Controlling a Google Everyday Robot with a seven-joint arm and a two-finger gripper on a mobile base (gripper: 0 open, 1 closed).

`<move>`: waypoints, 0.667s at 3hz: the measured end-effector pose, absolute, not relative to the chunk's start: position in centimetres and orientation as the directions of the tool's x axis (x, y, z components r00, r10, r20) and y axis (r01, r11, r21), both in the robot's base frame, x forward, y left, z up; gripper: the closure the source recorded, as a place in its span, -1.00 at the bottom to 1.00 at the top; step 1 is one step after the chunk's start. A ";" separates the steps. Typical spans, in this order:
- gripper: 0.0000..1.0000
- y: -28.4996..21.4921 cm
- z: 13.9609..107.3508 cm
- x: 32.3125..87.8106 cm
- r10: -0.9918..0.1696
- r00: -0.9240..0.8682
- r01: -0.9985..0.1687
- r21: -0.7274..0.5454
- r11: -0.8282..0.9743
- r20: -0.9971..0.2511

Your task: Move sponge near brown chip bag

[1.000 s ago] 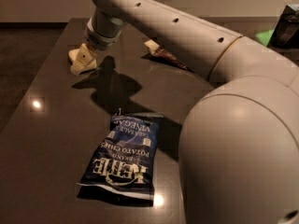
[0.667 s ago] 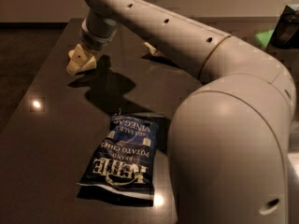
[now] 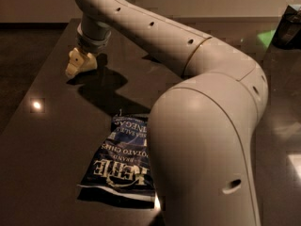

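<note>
Light spot (image 3: 36, 105): a small bright reflection on the table top, near the left edge.
Table (image 3: 51, 173): dark, glossy surface that fills most of the view; the floor beyond its left edge is darker.
Gripper (image 3: 77, 65): cream-coloured, at the far left part of the table and pointing down and to the left. Its tip is low over the surface; contact with the table cannot be confirmed.
Gripper state: whether it is parted, closed or clamped on anything cannot be made out. The tip reads as one pale lump.
Sponge: no separate pale block can be told apart from the cream tip of the gripper, so its position is not confirmed.
Shadow (image 3: 101, 91): the arm's dark shadow lies on the table just right of the gripper and runs toward the near side.
Blue chip bag (image 3: 120, 161): dark blue Kettle bag with white lettering, lying flat near the front of the table, well apart from the gripper. Its right side is covered by the arm.
Arm (image 3: 202, 121): pale, jointed, very large in the foreground. It runs from the lower right up and across to the gripper.
Brown chip bag: not identifiable; the arm covers the far middle of the table.
Green patch (image 3: 267, 36): a green glow at the far right.
Dark object (image 3: 289, 25): stands at the upper right corner; its kind cannot be determined.
</note>
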State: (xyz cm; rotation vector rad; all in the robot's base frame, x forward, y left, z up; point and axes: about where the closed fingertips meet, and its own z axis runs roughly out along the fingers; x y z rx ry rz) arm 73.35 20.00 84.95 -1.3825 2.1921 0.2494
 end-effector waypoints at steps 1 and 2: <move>-0.46 19.7 85.2 73.6 -0.782 -0.337 -0.880 -0.120 0.459 -0.525; 0.01 19.0 85.9 73.6 -0.778 -0.335 -0.879 -0.121 0.461 -0.531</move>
